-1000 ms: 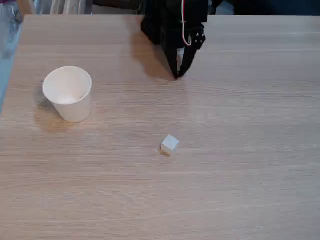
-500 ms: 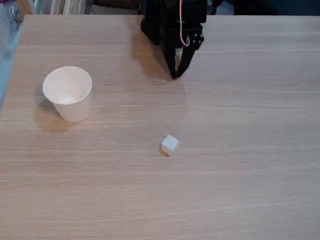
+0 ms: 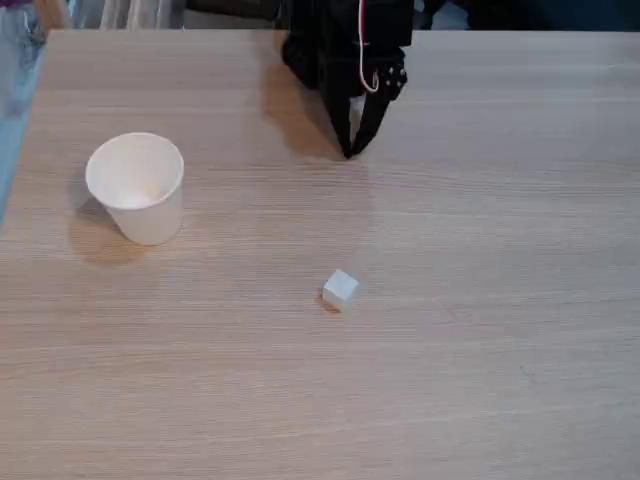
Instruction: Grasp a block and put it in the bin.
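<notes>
So far nothing is grasped: the small white plain-faced cube, the block, sits alone on the pale wood-grain worktop, roughly in the middle of the fixed view and turned slightly so its edges run askew to the grain. The black two-finger gripper hangs at the far side of the worktop, tips pointing down, well apart from the block and almost directly beyond it. Its fingers meet at the tips with a thin sliver of light between them higher up, so it looks closed or nearly so, and empty, though the dark body makes this hard to read. The white tapered paper cup with a rolled rim, the bin, stands upright to the left, mouth open, well clear of both.

The step in hand is the reach. Doing it well probably means opening the fingers wide before descending, coming down straight over the block, and turning the wrist so the pads meet two flat faces, not its corners, lest the cube twist or skitter away.
</notes>
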